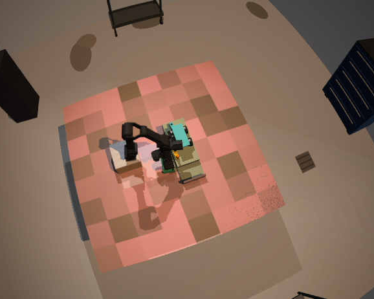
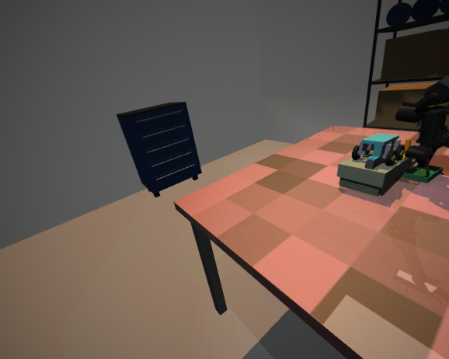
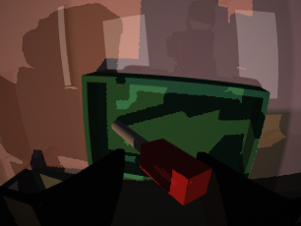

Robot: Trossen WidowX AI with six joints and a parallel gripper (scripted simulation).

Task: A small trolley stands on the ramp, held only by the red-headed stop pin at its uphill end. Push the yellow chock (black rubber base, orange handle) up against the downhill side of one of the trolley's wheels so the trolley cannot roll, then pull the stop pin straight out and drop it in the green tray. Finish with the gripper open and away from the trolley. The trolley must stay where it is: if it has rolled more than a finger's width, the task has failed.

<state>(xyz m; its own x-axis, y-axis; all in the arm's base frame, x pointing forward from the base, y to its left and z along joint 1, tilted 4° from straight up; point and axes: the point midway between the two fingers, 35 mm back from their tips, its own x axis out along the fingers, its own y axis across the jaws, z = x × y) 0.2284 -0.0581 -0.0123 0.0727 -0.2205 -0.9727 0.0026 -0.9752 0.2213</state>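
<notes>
one red-headed pin over the green tray, claw fingers part-way apart, trolley on ramp.

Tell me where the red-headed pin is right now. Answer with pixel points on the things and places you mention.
In the wrist view, the red-headed pin [image 3: 178,169] is at the lower middle, just right of centre, between the hand's [image 3: 161,156] parted fingers and over the near side of the green tray [image 3: 87,125].

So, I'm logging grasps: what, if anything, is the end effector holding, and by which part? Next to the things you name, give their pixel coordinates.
Nothing: the end effector [image 1: 168,167] [image 2: 424,165] [image 3: 159,157] is open, the stop pin [image 2: 427,162] [image 3: 164,158] loose below it.
</notes>
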